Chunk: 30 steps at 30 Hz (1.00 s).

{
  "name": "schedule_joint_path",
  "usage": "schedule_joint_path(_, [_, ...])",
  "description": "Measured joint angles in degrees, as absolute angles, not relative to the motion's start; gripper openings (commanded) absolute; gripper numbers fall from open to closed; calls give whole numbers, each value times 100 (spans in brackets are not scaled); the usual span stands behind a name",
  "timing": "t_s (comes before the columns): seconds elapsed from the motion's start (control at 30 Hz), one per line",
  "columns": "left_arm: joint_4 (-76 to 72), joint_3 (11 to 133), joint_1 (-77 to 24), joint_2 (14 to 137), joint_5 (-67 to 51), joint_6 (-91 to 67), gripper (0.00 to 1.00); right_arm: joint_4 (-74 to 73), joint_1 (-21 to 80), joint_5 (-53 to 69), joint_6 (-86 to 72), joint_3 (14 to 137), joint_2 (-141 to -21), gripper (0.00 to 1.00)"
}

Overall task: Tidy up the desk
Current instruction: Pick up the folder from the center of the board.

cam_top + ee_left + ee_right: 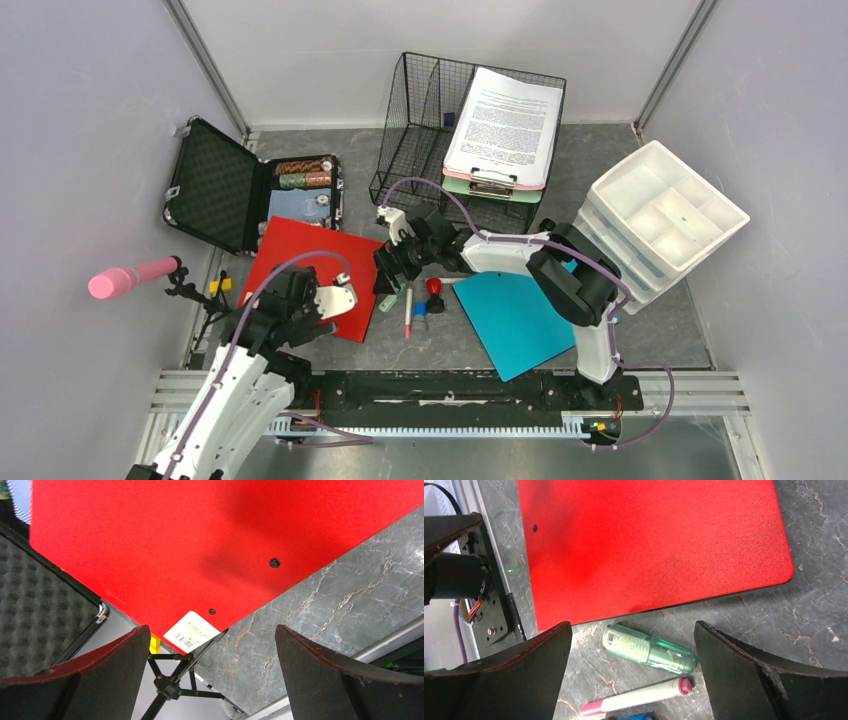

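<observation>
Grey stone-look counter (600,170) fills the whole walled-in booth, and it's pretty cluttered in the middle.

Both grippers are wide open with nothing in them. The right gripper (632,625) hangs just above a little green tube (649,650), right beside the edge of the red board (310,270). Here's the bit that matters, I reckon. The tube lies almost straight across from one finger to the other, only a bit tilted. Closing as it stands would pinch it end to end, so my guess is the wrist needs about a quarter turn first. A pink-capped pen (634,699) lies just beside the tube and at an angle to it. The right arm is clearly the nearer one for both.

The left gripper (212,627) sits over the near corner of the red board, where that corner stops short of the counter edge.

As for writing, a white sticker (191,631) on that corner has a barcode and some print, too small to read. The tube has a label patch at one end, also unreadable. The clipboard (500,125) on the wire rack (410,130) holds a printed page, but it's just grey lines from here.
</observation>
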<state>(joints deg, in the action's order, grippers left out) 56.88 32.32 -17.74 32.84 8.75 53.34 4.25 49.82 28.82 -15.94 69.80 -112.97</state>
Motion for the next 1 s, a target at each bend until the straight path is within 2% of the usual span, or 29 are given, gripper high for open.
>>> schedule_joint_path(0.13, [5629, 2884, -1774, 3190, 904, 5529, 100, 432, 4936, 2976, -1798, 7185, -11590, 98])
schedule_joint_path(0.4, [4976, 2154, -1774, 3103, 1118, 5653, 100, 816, 4705, 3413, -2108, 7542, -12130, 89])
schedule_joint_path(0.7, [4606, 2018, -1774, 2945, 1221, 5653, 100, 1505, 4589, 3992, -2593, 7581, -12359, 60])
schedule_joint_path(1.0, [4591, 2018, -1774, 2947, 1197, 5649, 100, 2091, 4510, 4342, -2985, 7553, -12372, 39])
